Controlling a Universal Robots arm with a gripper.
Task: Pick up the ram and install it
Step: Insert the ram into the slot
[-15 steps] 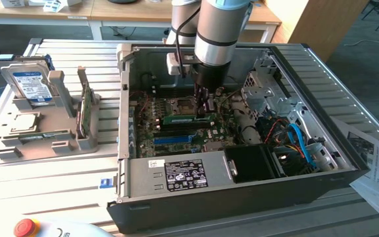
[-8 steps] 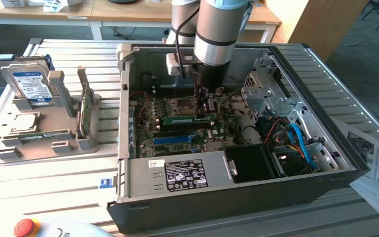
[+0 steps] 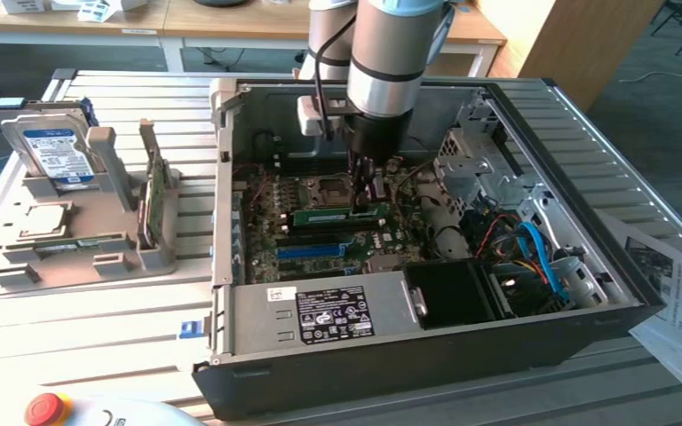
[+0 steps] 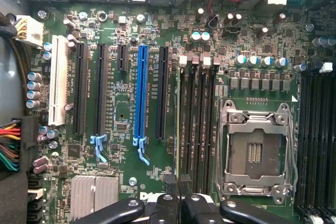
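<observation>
Grey metal slats make up the bench [image 3: 92, 306], and the open black case [image 3: 436, 355] lies on it with the arm [image 3: 394, 53] reaching down inside. The green board [image 4: 121, 103] covers the case floor. On it a row of dark slots [image 4: 197, 124] runs alongside the empty socket [image 4: 257, 150].

The ram [image 3: 338, 213] hangs under the gripper [image 3: 368, 188], low over the board just beside the socket. The gripper is clamped on the ram's top edge. In the wrist view the stick shows edge-on as a thin pale line along the outermost slot of the row. Whether its lower edge has entered that slot I cannot tell.

To do this well, the stick should stay upright and parallel to the slot along its whole length. Both ends should go down together, since a tilt would likely jam one corner. The push should be straight down and even, and the grip firm enough that the thin board does not twist.
</observation>
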